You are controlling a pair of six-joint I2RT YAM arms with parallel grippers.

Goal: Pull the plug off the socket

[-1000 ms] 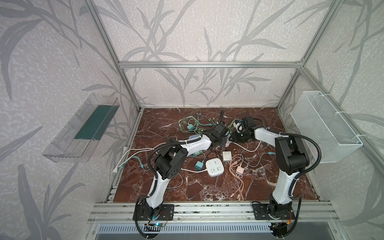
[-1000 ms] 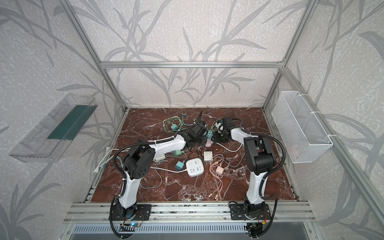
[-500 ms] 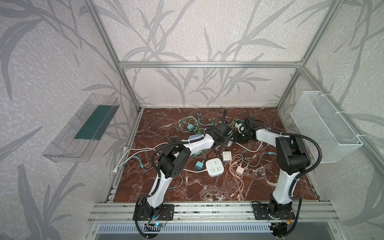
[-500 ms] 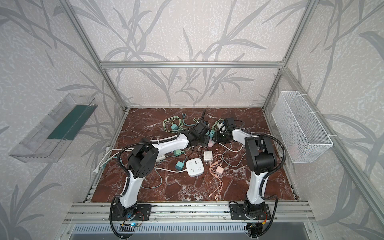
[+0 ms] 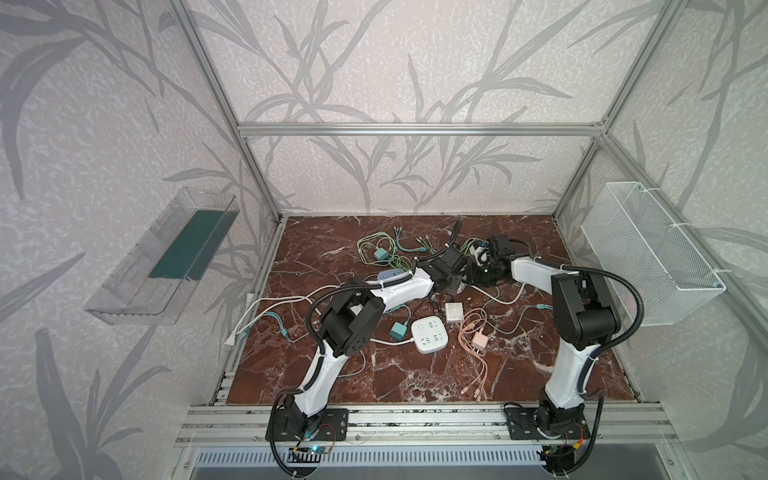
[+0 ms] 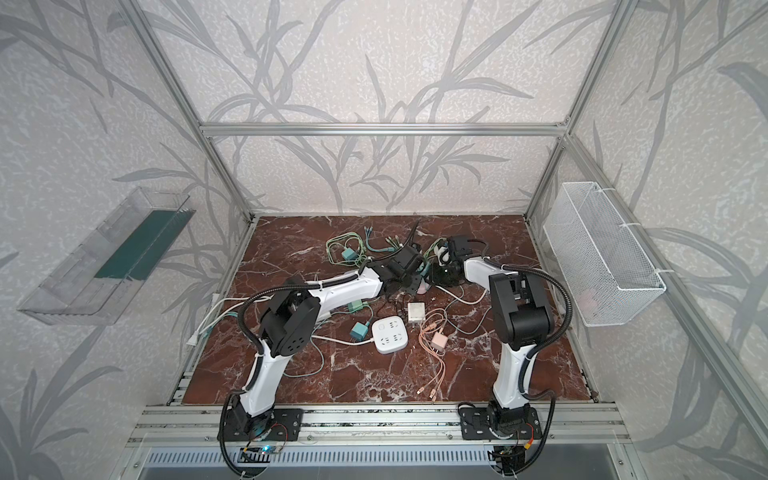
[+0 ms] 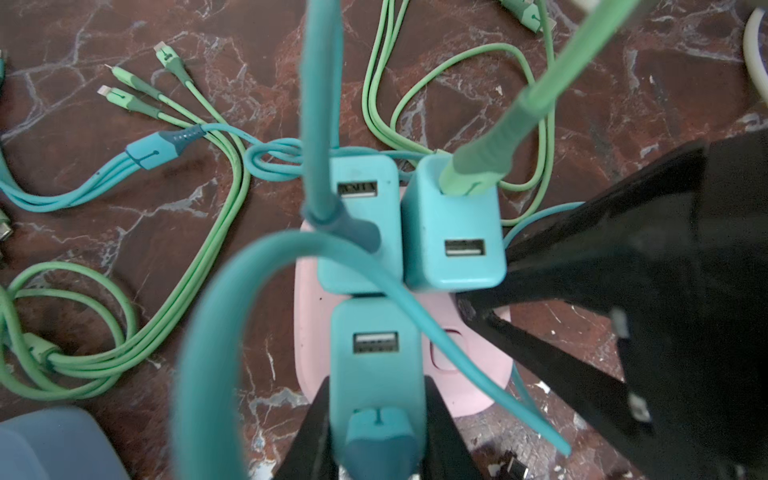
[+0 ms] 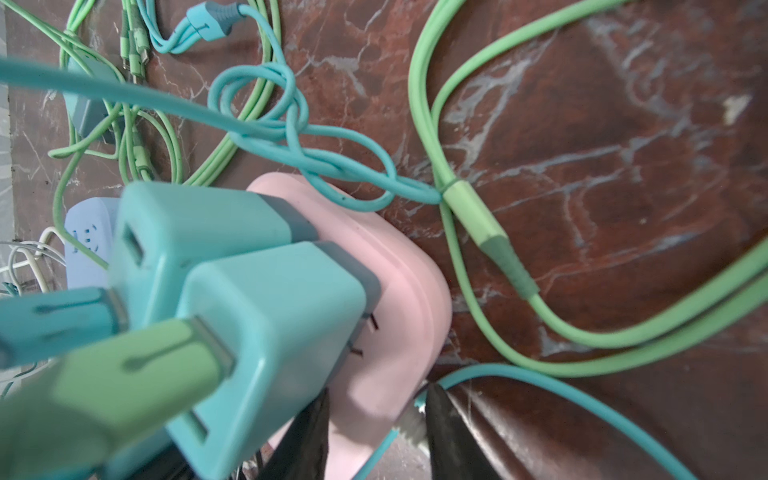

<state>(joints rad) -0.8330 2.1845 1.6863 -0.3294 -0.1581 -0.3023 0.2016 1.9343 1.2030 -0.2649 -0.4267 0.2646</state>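
The teal plug (image 7: 376, 345) sits in the pink socket (image 7: 311, 332), at the far middle of the desk (image 7: 124, 208). The left fingers (image 7: 309, 440) squeeze its hard, smooth sides. The right fingers (image 8: 444, 436) grip the light socket. Pull the plug's body, not its bendy cord.

No words, numbers or brand names can be read anywhere. One teal plug (image 7: 359, 232) has tiny dark marks in its little hole, but they are too blurry to read. The white power strip (image 5: 430, 333) shows only small socket holes, no letters.
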